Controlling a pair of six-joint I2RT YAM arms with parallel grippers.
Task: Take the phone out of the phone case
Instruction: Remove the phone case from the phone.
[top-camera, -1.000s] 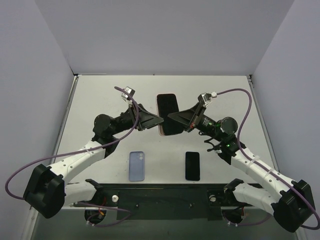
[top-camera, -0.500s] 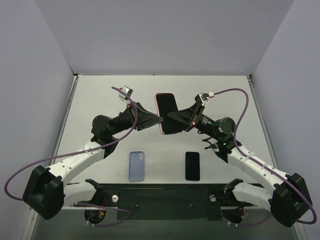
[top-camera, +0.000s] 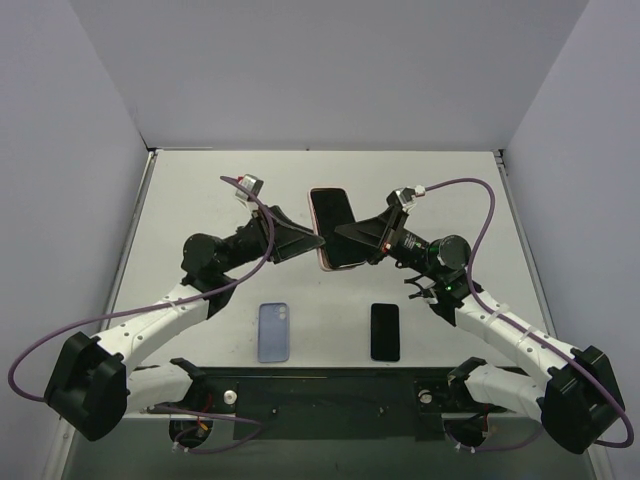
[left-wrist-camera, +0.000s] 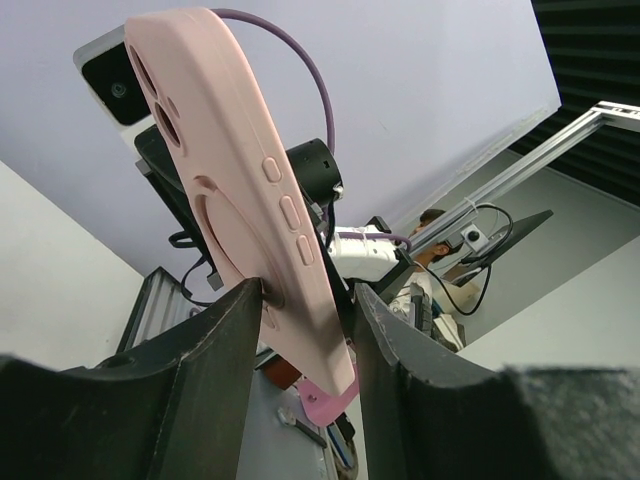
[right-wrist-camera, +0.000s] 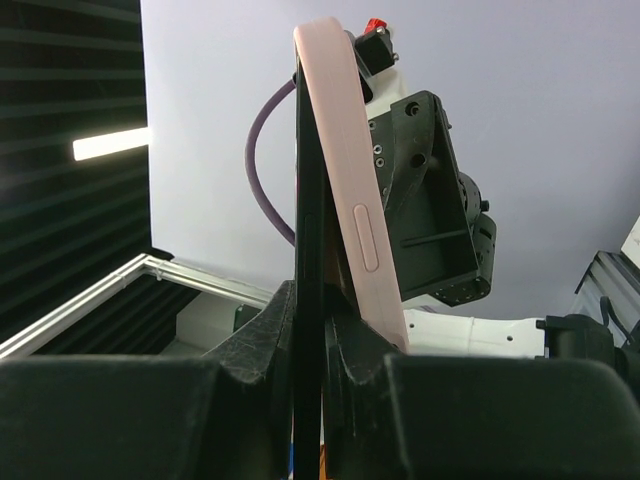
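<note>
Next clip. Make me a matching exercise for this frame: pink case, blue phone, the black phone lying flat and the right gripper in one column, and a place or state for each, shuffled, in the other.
Things:
1. pink case
2. blue phone
3. black phone lying flat
4. right gripper

Places or states:
A. on the table, in front of the right arm
B. shut on the edge of the held phone
C. up in the air above the table's middle
D. on the table, in front of the left arm

Pairs: 1-C; 2-D; 3-A; 4-B
</note>
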